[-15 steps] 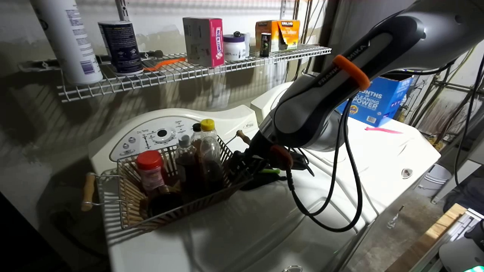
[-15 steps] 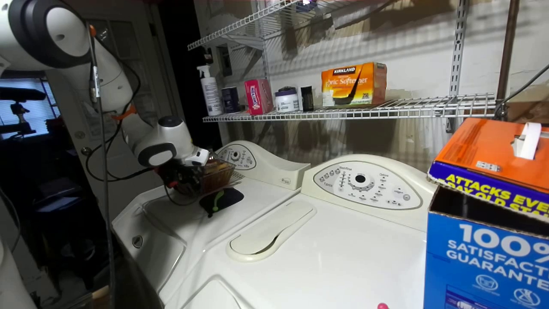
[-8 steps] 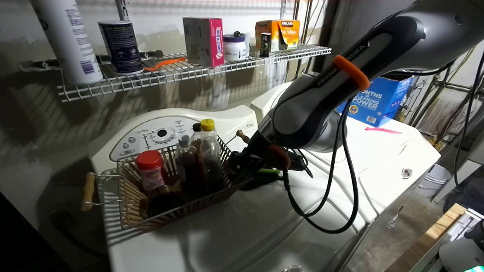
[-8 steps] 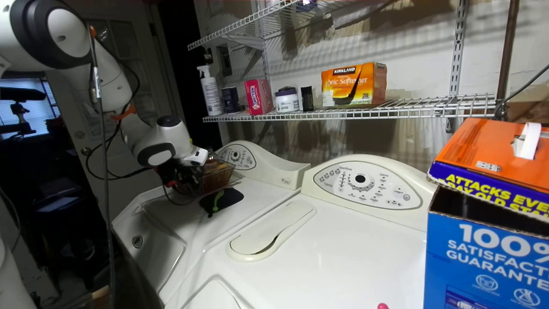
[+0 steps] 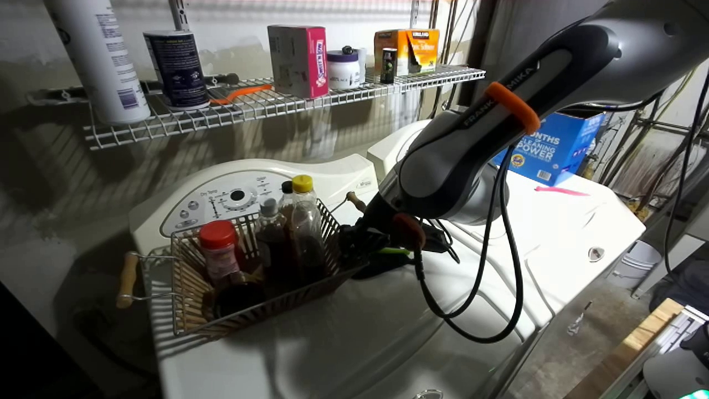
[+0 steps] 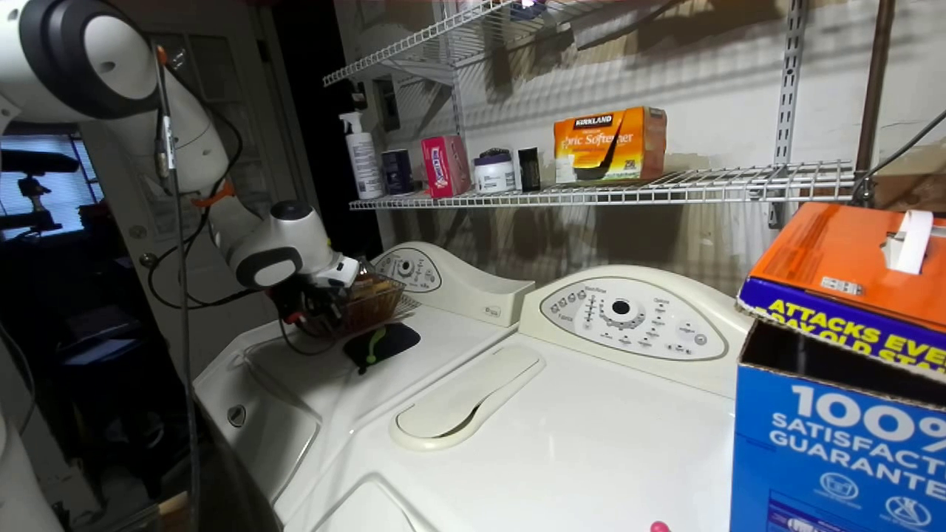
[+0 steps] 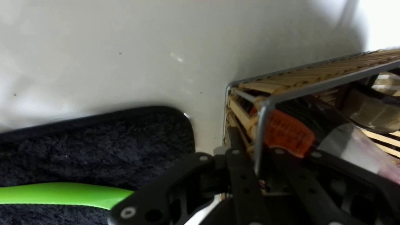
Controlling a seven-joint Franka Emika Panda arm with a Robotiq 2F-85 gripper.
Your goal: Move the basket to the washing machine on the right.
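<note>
The wire-and-slat basket (image 5: 191, 277) stands on the left machine, whose panel (image 5: 237, 195) reads "Dry Temp". It holds a red-lidded jar (image 5: 217, 235) and several bottles (image 5: 307, 221). In the wrist view, my gripper (image 7: 257, 153) straddles the basket's metal rim (image 7: 264, 122) near a corner, one finger outside the wall and one inside, shut on it. The inner fingertip is dark and partly hidden. Both exterior views show the gripper (image 5: 344, 244) at the basket's end nearer the other machine. The washing machine on the right (image 6: 591, 428) has a white top.
A dark pad (image 6: 395, 340) with a green strip (image 7: 62, 193) lies beside the basket. Above runs a wire shelf (image 6: 709, 193) with boxes and bottles. A blue detergent box (image 5: 554, 147) and a pink item (image 5: 562, 191) sit on the right machine. A cable loop (image 5: 520, 288) hangs from the arm.
My gripper has closed onto the basket's rim. In an exterior view the basket and its contents have shifted very slightly left; the arm has barely moved.
</note>
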